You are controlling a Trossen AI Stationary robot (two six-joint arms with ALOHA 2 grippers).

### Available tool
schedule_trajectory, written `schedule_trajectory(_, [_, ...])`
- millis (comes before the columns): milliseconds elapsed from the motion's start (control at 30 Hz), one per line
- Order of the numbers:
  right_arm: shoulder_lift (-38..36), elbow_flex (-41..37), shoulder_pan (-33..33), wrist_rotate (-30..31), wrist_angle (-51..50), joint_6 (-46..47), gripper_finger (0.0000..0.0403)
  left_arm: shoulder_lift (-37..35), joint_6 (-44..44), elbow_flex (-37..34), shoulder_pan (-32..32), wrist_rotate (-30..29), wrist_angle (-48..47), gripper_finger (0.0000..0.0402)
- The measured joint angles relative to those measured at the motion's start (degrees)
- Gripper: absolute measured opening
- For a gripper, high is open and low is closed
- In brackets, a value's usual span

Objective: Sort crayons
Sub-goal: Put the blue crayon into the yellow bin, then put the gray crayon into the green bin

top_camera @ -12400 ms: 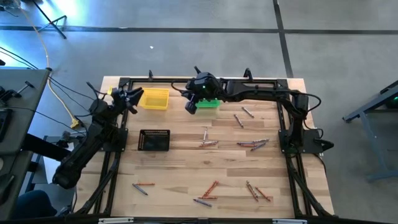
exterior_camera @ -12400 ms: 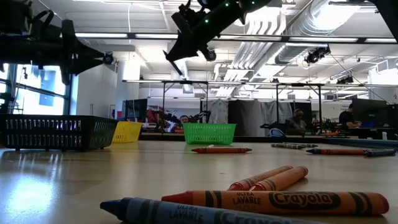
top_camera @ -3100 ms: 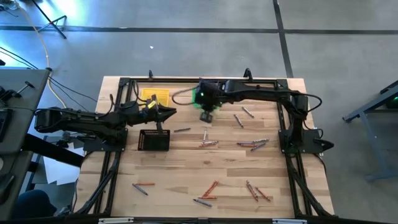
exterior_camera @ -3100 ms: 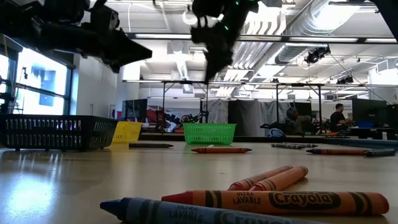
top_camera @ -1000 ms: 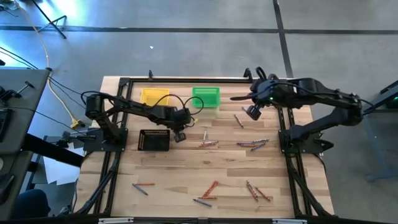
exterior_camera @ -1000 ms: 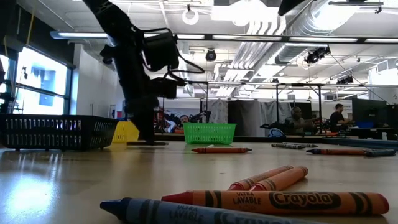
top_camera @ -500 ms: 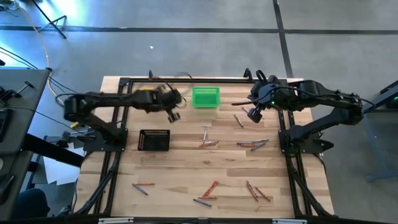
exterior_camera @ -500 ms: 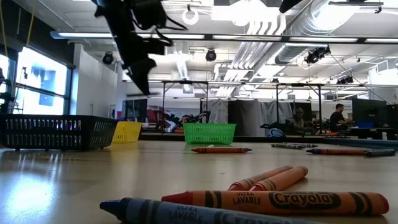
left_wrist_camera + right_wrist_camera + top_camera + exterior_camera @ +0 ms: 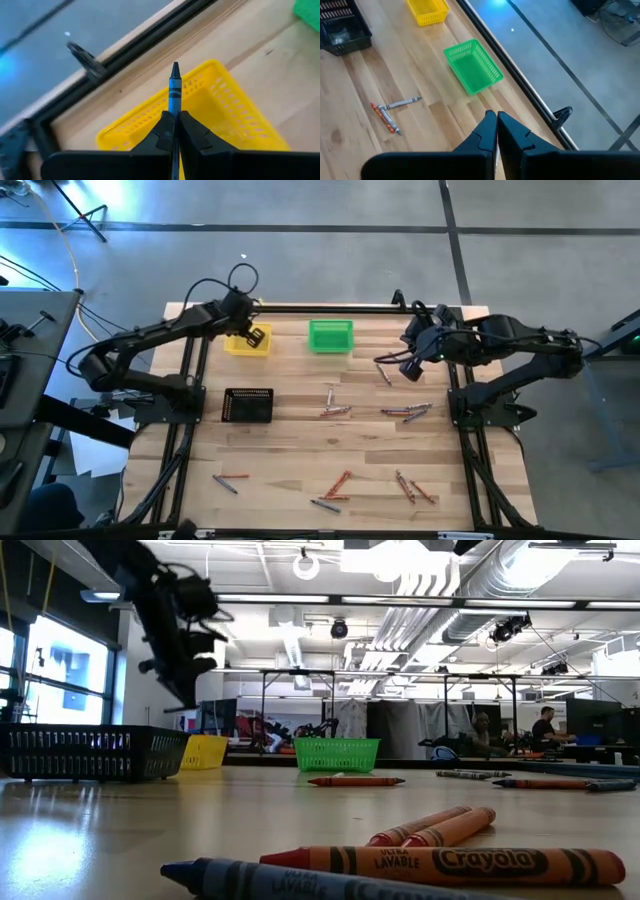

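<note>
Your left gripper, jaws clamped on blue crayon, hangs over yellow bin, upper left of high frame: likely drop point. Right gripper jaws together, empty, waiting near green bin.

Bare bench lies mid-way; crayons scatter the right and near edges, the yellow bin sits in the far-left corner, the black one nearer on the left, the green one mid far edge.

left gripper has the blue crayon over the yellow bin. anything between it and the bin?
Nothing visible. The left gripper is shut on the blue crayon, which points out over the yellow bin. The bin's open top is unobstructed below it; the high view shows the gripper right above it.
</note>
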Motion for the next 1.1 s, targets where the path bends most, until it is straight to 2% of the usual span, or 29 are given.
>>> schedule_trajectory(133, [0.0, 0.0, 0.8, 1.5, 0.0, 1.2, 0.0009, -0.1, 0.5, -3.8, 3.0, 4.5, 5.3, 0.0001])
schedule_trajectory(300, [0.0, 0.0, 1.0, 1.9, 0.0, 1.9, 0.0009, -0.1, 0.2, -6.2, 3.6, 4.6, 7.8, 0.0009])
schedule_trajectory(800, [0.0, 0.0, 1.0, 1.8, -0.4, 3.4, 0.0009, -0.2, 3.4, -6.0, 2.9, 5.5, 9.5, 0.0094])
schedule_trajectory(867, [0.0, 0.0, 1.0, 1.8, -0.4, 3.5, 0.0009, -0.2, 2.9, -5.2, 2.2, 8.5, 10.1, 0.0098])
schedule_trajectory(967, [0.0, 0.0, 1.0, 1.7, -0.4, 4.1, 0.0009, -0.7, 1.9, -3.7, -0.4, 16.5, 13.1, 0.0098])
schedule_trajectory(1100, [0.0, 0.0, 1.0, 1.2, -1.1, 5.5, 0.0009, -0.7, -0.7, -2.3, -7.1, 26.7, 19.6, 0.0093])
